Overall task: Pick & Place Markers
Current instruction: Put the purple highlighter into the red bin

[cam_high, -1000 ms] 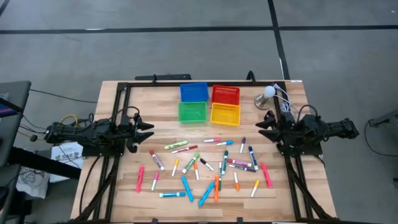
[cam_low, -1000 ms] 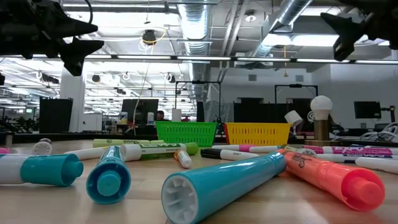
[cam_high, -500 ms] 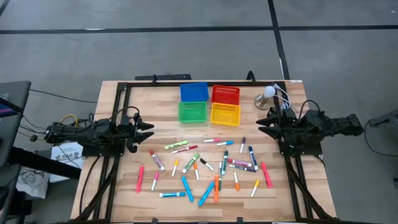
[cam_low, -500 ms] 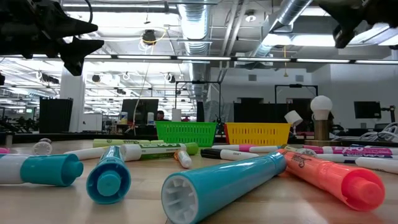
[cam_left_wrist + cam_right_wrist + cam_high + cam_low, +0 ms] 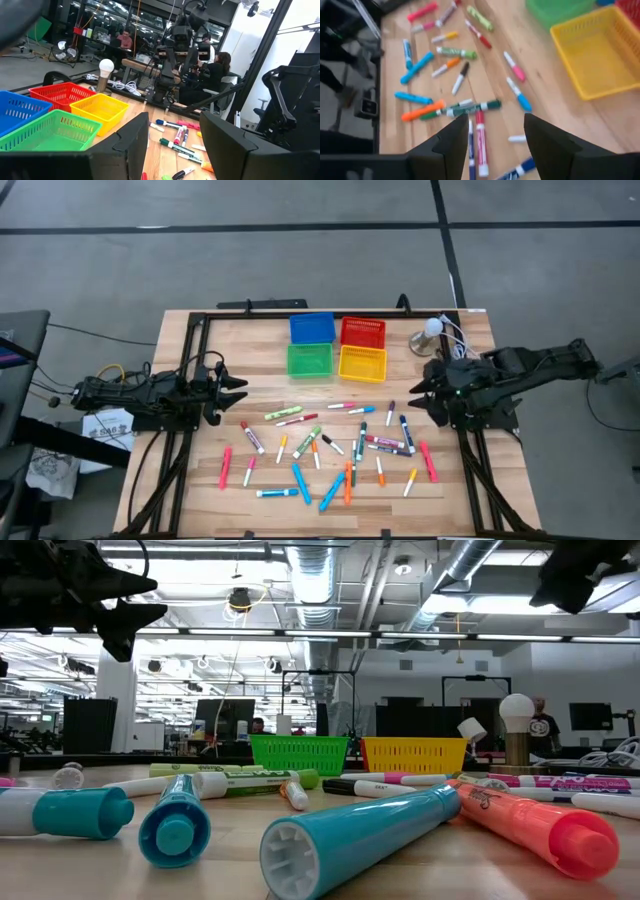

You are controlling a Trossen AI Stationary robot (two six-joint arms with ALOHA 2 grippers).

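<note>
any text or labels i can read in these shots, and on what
No text reads clearly in any view.
Long coral-orange plastic marker nearest the low camera: dark print on its barrel, too blurred to read.
White-bodied markers at the right of the low view: pink label bands, lettering too small to read.
Square plastic mesh bins, such as the yellow one: no lettering visible.

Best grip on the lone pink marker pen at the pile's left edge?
Take the pink marker pen mid-barrel, from straight above, jaws closing across its thin width. It lies flat on the wooden table, and its neighbours lie apart from both long sides.
</note>
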